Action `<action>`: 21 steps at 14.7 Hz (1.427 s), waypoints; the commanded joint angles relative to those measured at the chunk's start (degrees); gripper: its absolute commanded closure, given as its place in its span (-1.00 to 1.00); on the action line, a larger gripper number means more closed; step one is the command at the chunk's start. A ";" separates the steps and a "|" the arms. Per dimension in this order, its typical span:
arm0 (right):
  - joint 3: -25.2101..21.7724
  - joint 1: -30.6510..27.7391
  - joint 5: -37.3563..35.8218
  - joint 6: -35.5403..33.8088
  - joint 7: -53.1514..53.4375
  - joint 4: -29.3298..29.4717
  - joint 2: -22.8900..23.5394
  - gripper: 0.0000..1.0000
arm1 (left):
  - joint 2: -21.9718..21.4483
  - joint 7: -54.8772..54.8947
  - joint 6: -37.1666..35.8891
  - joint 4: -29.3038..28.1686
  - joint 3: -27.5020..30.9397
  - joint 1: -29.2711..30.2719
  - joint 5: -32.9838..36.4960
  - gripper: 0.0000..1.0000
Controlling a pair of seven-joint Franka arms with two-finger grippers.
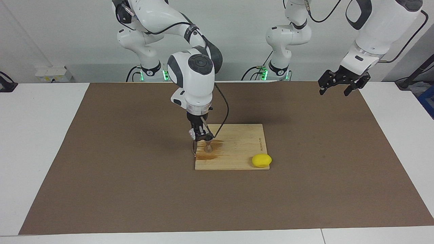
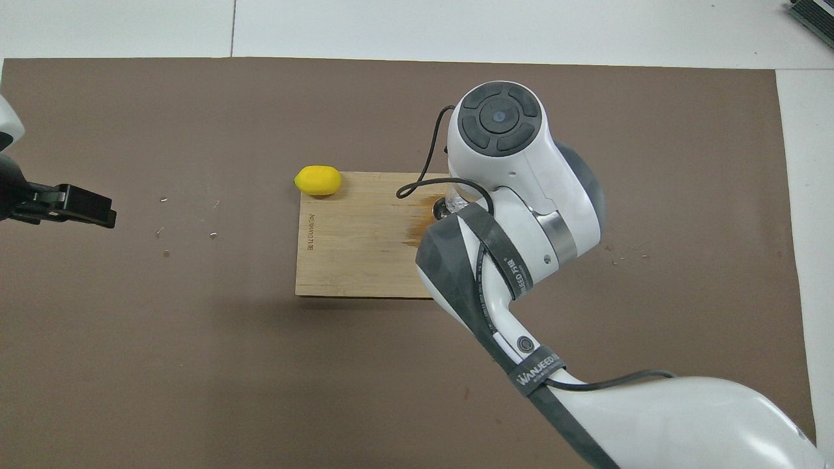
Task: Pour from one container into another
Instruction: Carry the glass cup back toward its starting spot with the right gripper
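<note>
The clear cup point(image 1: 192, 134) is held in my right gripper point(image 1: 202, 137), which is shut on it just above the steel jigger point(image 1: 208, 146). The jigger stands upright on the wooden board point(image 1: 237, 149) at the edge toward the right arm's end. A wet brown stain point(image 1: 204, 156) spreads on the board around the jigger. In the overhead view the right wrist covers the cup, and only a bit of the jigger point(image 2: 444, 208) shows beside it. My left gripper point(image 1: 340, 86) hangs open and empty in the air over the mat's edge at the left arm's end, waiting.
A yellow lemon point(image 1: 261, 160) lies at the board's corner farthest from the robots, toward the left arm's end. A thin shiny item point(image 1: 194, 149) stands at the board's edge beside the jigger. A brown mat point(image 1: 135, 189) covers the table.
</note>
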 commanded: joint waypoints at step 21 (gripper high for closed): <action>0.26 -19.74 37.67 9.19 -23.96 -16.34 -5.11 1.00 | -1.07 0.42 -0.37 -1.08 -0.43 0.63 0.60 -1.00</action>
